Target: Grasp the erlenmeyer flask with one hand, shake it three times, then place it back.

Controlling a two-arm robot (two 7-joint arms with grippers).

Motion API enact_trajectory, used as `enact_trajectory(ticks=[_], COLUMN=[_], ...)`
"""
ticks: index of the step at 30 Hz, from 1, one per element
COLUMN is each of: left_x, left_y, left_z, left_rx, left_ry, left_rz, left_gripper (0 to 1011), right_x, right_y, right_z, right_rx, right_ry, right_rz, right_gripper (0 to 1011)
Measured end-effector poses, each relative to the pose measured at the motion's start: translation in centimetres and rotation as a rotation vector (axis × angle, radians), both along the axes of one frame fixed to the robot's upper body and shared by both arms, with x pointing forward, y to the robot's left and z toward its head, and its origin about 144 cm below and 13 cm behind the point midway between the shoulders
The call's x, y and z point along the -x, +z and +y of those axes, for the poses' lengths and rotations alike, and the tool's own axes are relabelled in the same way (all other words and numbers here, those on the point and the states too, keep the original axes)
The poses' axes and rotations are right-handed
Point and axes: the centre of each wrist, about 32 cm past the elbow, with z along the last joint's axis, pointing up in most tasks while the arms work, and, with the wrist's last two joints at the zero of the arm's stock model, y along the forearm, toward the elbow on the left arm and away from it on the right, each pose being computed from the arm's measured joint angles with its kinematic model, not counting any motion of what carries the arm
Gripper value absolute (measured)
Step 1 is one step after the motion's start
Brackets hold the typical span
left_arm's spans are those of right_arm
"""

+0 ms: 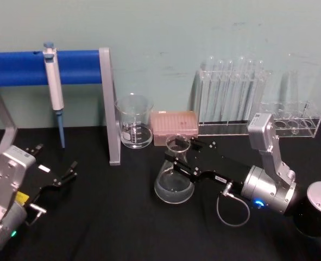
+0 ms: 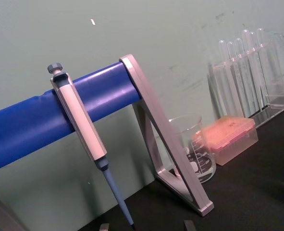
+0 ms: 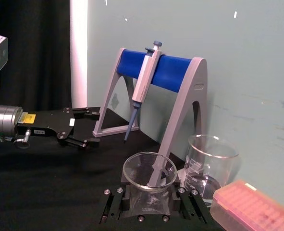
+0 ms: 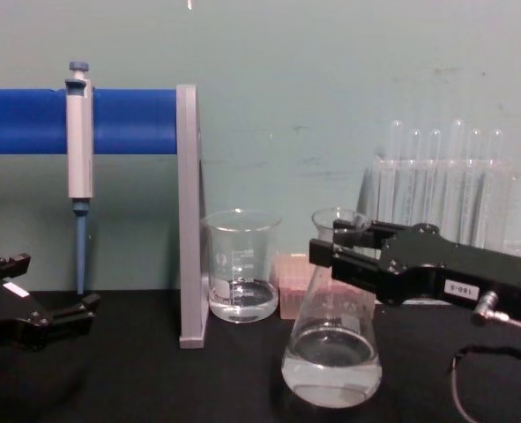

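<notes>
erlenmeyer flask [image 4: 332,352]: clear glossy glass; right pincer [image 1: 177,156]: smooth matt black; worktop [image 1: 122,217]: matt black, cloth-like

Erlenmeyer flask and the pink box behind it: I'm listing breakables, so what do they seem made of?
The erlenmeyer flask, its neck in the right claw, looks like clear, glossy glass: fully see-through, with bright rim highlights. The pink box is probably translucent matte plastic, judging by its cloudy, soft-edged look.

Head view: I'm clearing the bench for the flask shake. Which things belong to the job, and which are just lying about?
Job: erlenmeyer flask, right claw at its neck.
Lying about: beaker, pipette, pipette stand, pink tip box, test tube rack, parked left claw.
</notes>
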Motion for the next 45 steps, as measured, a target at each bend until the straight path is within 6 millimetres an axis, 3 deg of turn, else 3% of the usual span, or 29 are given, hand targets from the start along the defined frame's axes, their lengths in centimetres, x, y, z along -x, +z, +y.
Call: enact_trajectory(ticks=[45], left_x=[0.0], left_y=[0.0], left_z=[0.0], left_rx=[0.000], left_ry=[0.000], left_rz=[0.000], left_gripper=[1001], right_x=[-0.7], right_y=[-2.2], right_z=[-0.1], right_rx=[0.021], right_ry=[0.029], right_rz=[0.053], right_gripper=[449])
